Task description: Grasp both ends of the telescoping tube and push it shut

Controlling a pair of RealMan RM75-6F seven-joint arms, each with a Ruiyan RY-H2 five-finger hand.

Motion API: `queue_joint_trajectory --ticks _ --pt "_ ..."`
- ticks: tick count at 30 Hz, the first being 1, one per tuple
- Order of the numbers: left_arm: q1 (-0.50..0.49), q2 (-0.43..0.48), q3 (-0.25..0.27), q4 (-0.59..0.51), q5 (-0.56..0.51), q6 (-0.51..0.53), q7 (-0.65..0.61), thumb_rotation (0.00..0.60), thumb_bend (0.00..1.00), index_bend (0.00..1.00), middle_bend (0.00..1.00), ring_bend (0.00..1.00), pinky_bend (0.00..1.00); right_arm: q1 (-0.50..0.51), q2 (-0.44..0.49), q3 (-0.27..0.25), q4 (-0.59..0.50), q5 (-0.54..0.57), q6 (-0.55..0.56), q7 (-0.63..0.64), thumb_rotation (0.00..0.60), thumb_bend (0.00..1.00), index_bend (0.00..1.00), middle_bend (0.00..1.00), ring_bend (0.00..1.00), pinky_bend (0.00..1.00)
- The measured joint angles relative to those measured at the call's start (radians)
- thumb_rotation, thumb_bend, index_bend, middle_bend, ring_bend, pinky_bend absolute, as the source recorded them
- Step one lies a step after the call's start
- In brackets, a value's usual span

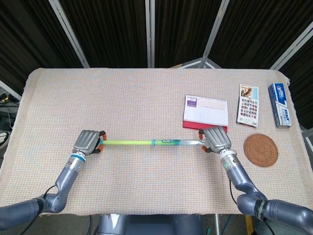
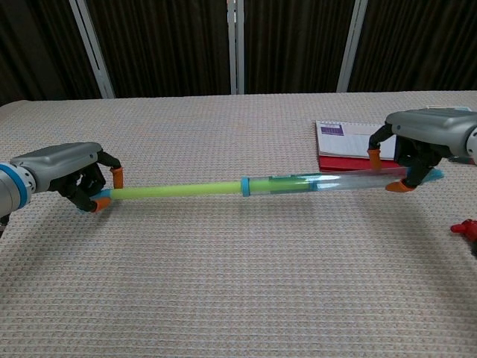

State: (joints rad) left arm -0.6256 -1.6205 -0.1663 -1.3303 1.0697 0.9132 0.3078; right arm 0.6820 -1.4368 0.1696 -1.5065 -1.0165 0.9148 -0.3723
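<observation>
**A:** How far along is the closing of the telescoping tube (image 1: 154, 142)?

**B:** Partway, by my judgement. Both ends are grasped. The green inner section (image 2: 179, 191) is partly sheathed in the clear outer section (image 2: 320, 181), and a long green stretch lies exposed left of the blue collar (image 2: 244, 186). That length has yet to be pushed in.

**A:** Where does the tube lie?

**B:** Across the middle of the cloth-covered counter (image 1: 137, 98), raised just above the cloth in the chest view, its right end near the desk calendar (image 1: 206, 111).

**A:** And the hands?

**B:** The left hand (image 1: 87, 142) is closed around the green end, back of hand upward, orange-tipped fingers (image 2: 116, 176) curled over the rod. The right hand (image 1: 215, 139) mirrors it, fingers (image 2: 375, 154) pinching the clear end. Each forearm reaches in from the near edge, the hands facing one another along the tube's axis.
</observation>
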Motion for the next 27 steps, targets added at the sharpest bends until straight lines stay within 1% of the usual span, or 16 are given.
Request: queue_joint_trajectory --ticks 11,20,27 --pt "-0.027 -0.025 -0.008 -0.033 -0.018 0.010 0.042 0.600 0.51 0.70 0.83 0.73 0.91 0.026 -0.033 -0.001 -0.019 0.015 0.011 -0.047 0.600 0.33 0.66 1.00 1.00 1.00" --pt "-0.063 -0.060 -0.018 -0.059 -0.040 0.014 0.076 0.600 0.50 0.70 0.83 0.73 0.91 0.064 -0.079 0.011 -0.033 0.056 0.026 -0.106 0.600 0.33 0.66 1.00 1.00 1.00" --pt "-0.071 -0.079 -0.015 -0.058 -0.045 0.020 0.074 0.600 0.50 0.70 0.83 0.73 0.91 0.083 -0.104 0.012 -0.039 0.070 0.038 -0.130 0.600 0.33 0.66 1.00 1.00 1.00"
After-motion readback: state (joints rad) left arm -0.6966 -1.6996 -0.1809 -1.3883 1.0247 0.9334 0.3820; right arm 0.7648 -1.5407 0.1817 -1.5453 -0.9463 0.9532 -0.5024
